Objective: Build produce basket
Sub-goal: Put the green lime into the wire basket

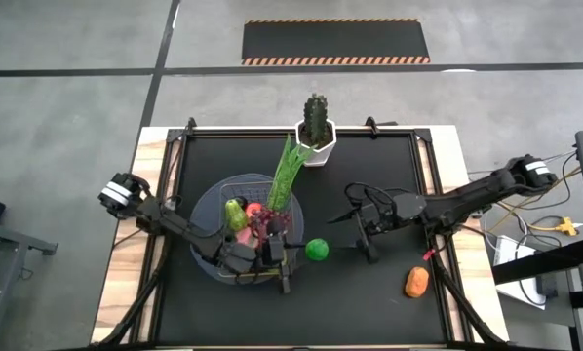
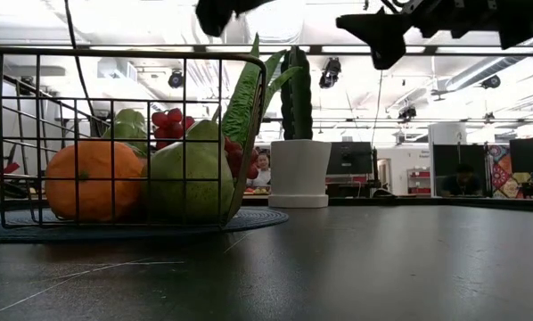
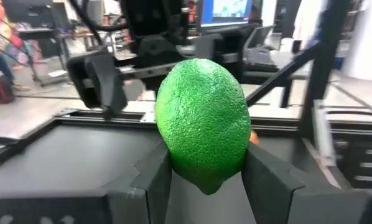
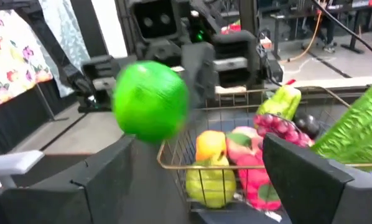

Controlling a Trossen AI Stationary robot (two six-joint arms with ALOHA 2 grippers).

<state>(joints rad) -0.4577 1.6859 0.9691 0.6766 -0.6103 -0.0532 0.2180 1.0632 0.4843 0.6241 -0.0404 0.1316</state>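
Observation:
My left gripper is shut on a green lime just right of the basket; the lime also shows in the high view and the right wrist view. The dark wire basket stands on a grey-blue disc. It holds an orange, green pears, a pink apple, grapes and a long leafy stalk that leans out over its far rim. My right gripper is open and empty, right of the lime, facing the basket. My left gripper pinches the lime by its two opposite sides between its two fingers. The fingers come level from the table's left side, pointing right. The lime stands out past the fingertips, lifted clear of the table, well above the basket's rim.
A dark green cactus in a white pot stands at the table's far edge behind the basket. An orange carrot-like piece lies near the front right. Bare black table lies at the front centre.

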